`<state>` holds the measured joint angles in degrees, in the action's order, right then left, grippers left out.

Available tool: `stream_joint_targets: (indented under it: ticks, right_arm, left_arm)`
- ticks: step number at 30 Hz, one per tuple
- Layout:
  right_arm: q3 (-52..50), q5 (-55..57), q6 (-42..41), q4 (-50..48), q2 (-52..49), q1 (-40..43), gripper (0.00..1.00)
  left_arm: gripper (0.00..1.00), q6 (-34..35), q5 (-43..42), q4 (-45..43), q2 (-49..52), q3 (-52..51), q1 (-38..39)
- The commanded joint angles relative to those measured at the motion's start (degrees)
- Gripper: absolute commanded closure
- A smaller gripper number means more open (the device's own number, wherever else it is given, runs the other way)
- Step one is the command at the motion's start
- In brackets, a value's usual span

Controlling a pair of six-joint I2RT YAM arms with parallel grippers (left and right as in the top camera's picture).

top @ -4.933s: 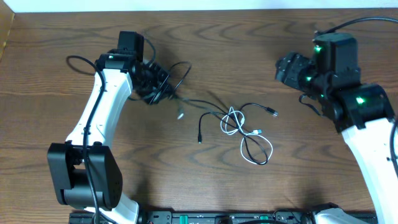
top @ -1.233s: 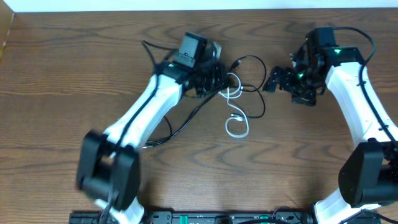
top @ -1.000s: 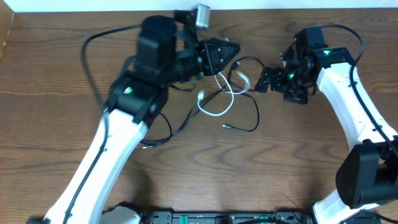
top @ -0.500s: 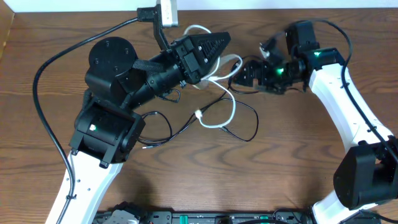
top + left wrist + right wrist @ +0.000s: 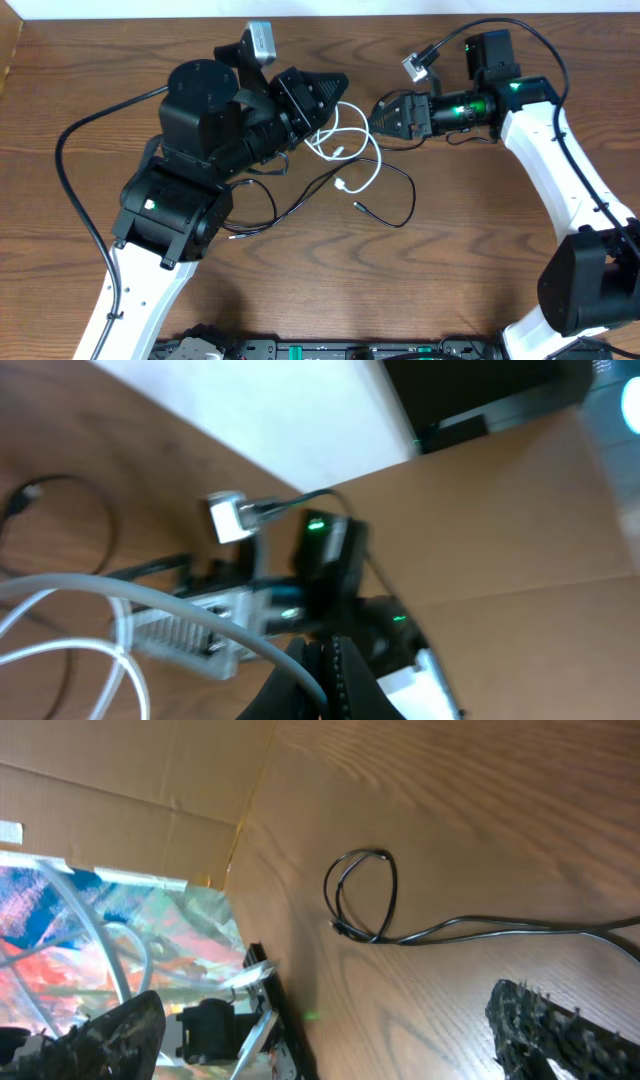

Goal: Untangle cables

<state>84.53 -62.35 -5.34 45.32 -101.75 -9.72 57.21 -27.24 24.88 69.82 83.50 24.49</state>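
Observation:
My left gripper [image 5: 338, 84] is raised above the table and points right, shut on the white cable [image 5: 372, 160]. That cable hangs from it in loose loops, with a plug end low over the wood. In the left wrist view the jaws [image 5: 333, 660] pinch the pale cord [image 5: 150, 600]. The black cable [image 5: 412, 200] lies on the table under the loops and trails left beneath my left arm. My right gripper [image 5: 380, 114] faces the left one from the right, open and holding nothing. Its wrist view shows spread fingers [image 5: 110, 1040] and a black cable loop [image 5: 390, 890] on the wood.
A cardboard wall [image 5: 8, 60] borders the table's left side and also shows in the right wrist view [image 5: 120, 790]. A thick black arm wire [image 5: 75, 130] arcs out from my left arm. A white strip runs along the table's back edge.
My left arm rose from table level, lifting the white cable out of the heap, and over the last half second the loops dropped a little to the right. My right gripper moved in from the right, staying open.

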Motion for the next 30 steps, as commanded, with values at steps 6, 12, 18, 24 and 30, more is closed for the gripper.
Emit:
stream_joint_targets:
  ticks: [6, 12, 18, 24, 30]
  right_arm:
    - [0.0, 4.6, -0.6, 1.9, 0.2, 4.7, 0.01]
    - [0.0, 19.3, -10.0, 6.2, 0.2, 8.7, 0.01]
    - [0.0, 14.9, -5.2, 8.5, 0.2, 8.3, 0.01]
    - [0.0, 6.6, -5.3, 8.6, 0.2, 7.2, 0.01]
    - [0.0, -1.9, -1.8, 10.5, 0.2, 4.5, 0.01]
  left_arm:
    - [0.93, -15.1, 1.4, 13.3, 3.9, 0.4, 0.0]
    - [0.93, -17.9, 1.4, 18.8, 9.5, 0.4, 0.0]
    - [0.93, -9.3, -7.5, 16.3, 12.7, 0.4, 0.3]
    - [0.93, 2.7, -10.2, 14.4, 14.4, 0.4, 1.7]
    - [0.93, 11.1, 5.9, 13.4, 14.4, 0.4, 1.5]
